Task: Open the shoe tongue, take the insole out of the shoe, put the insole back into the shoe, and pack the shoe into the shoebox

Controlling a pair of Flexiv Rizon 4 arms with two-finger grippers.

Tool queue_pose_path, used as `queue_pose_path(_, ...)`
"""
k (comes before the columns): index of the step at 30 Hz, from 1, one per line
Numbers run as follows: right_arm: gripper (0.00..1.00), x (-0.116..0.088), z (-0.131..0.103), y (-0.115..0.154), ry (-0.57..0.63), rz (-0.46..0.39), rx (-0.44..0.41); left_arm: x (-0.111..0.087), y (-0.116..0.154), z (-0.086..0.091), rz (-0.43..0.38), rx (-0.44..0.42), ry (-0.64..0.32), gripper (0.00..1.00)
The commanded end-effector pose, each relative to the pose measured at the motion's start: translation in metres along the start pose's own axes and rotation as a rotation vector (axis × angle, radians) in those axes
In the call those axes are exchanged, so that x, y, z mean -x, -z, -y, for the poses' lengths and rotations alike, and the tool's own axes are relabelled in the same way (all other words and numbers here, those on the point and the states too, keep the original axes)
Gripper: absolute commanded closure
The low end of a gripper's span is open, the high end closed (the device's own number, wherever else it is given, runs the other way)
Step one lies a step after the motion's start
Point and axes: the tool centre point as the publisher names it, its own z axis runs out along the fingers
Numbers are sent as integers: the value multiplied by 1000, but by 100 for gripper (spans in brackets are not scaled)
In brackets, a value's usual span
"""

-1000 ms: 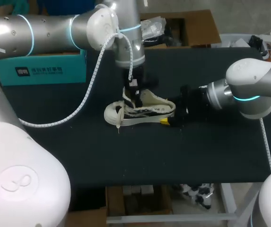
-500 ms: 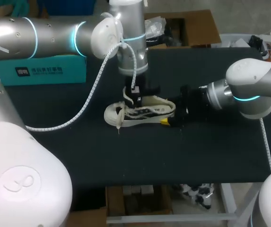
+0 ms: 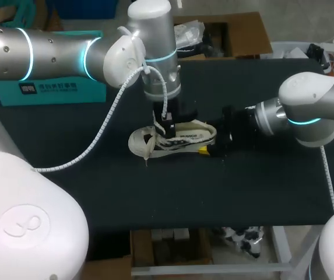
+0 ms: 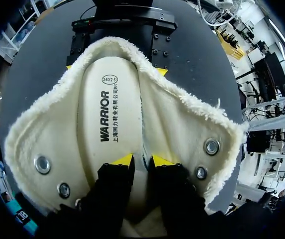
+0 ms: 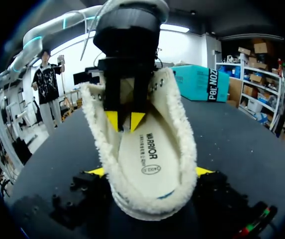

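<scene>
Jaws: left pair point(image 4: 142, 160) nearly together on insole point(image 4: 110, 114) edge, right pair point(image 5: 150, 172) clamped across shoe point(image 5: 182, 149) heel.

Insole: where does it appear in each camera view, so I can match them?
Head view: insole, a pale strip inside the shoe, beside the left tool.
Left wrist view: insole just ahead of the left tool.
Right wrist view: insole beneath the left tool.
Shared landmark: the left tool at the shoe's opening.

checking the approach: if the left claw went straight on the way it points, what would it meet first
The insole lying inside the shoe, right ahead of the left claw; whether it already touches is unclear.
</scene>
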Motion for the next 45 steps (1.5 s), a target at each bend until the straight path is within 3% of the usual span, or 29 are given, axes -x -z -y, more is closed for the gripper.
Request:
queue_pose_path(1,100,5,5,-3,-1,1,6,-5,-57,-4,151,-33,22,84)
queue_pose_path(4,100,5,5,-3,-1,1,6,6,-69,-4,174,-30,24,87)
queue_pose_path(10,100,5,5,-3,-1,1,6,31,-86,-5,229,-3,14,77)
queue_pose_path(17,100,5,5,-3,-1,1,6,58,-101,-1,290,58,13,80)
queue_pose_path(20,100,5,5,-3,-1,1,6,69,-107,4,328,82,22,85)
queue_pose_path(22,100,5,5,-3,-1,1,6,76,-111,7,339,93,28,100)
queue_pose_path(25,100,5,5,-3,-1,1,6,81,-110,7,338,86,27,100)
queue_pose_path(31,100,5,5,-3,-1,1,6,76,-82,8,316,26,6,100)
queue_pose_path(39,100,5,5,-3,-1,1,6,47,-24,6,218,-119,-71,100)
queue_pose_path(45,100,5,5,-3,-1,1,6,30,4,9,159,-189,-128,100)
